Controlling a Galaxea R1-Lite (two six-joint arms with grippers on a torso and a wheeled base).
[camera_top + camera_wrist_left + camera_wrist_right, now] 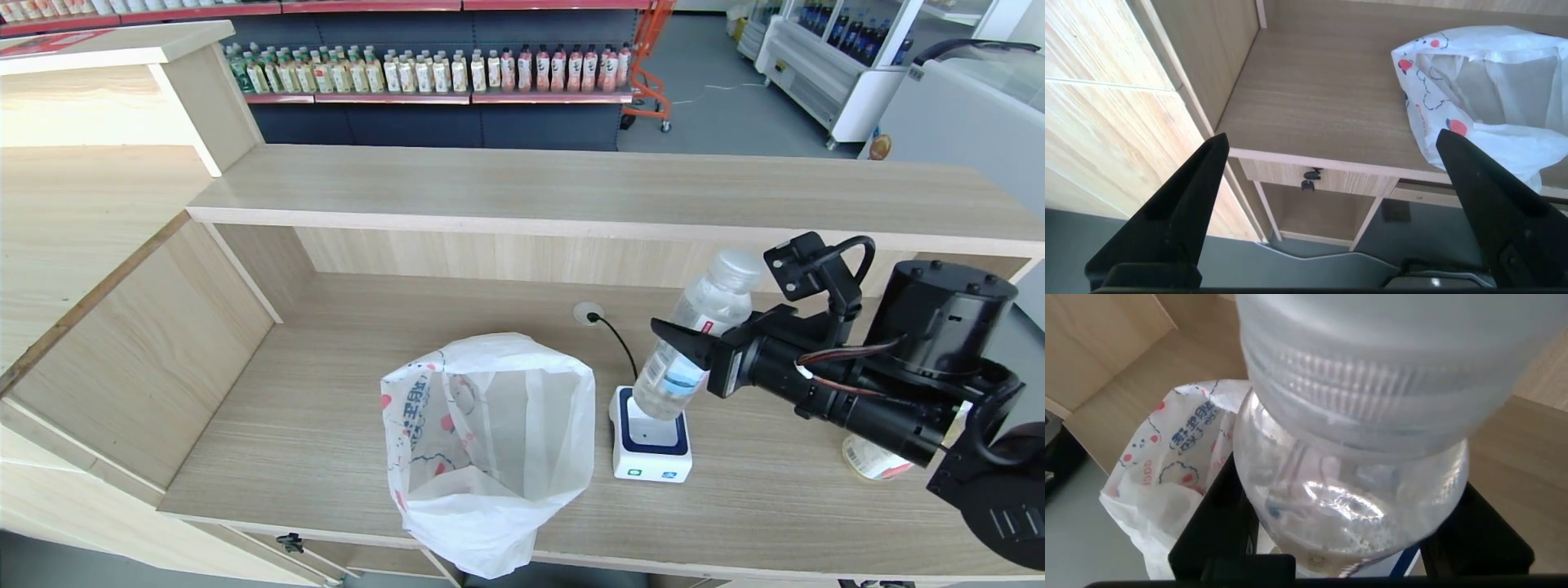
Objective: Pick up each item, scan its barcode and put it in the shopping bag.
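A clear plastic water bottle [709,309] is held in the air by the right gripper [694,351], over the right half of a wooden checkout counter [310,425]. The bottle is tilted, with its white cap up and away from the robot and its base down, just above a small white and blue scanner [653,453]. The gripper's two black jaws are closed on the bottle's middle, one on each side, across its blue label. In the right wrist view the bottle [1355,457] sits squarely between those jaws of the right gripper [1347,531], ribbed cap nearest the camera.

The scanner stands on the counter, and a black cable [620,347] runs from it to a round hole in the counter top. Just to the robot's left of the scanner stands a white plastic shopping bag [408,416] with red and blue print, its mouth open upward, near the counter's front edge. It also shows beyond the bottle in the right wrist view [1167,457].

A small pale tub [869,464] sits on the counter to the robot's right, partly hidden behind the right arm.

The left gripper [1331,139] hangs off the counter's front edge, jaws spread wide with nothing between them; the bag [1470,98] lies to one side of it.
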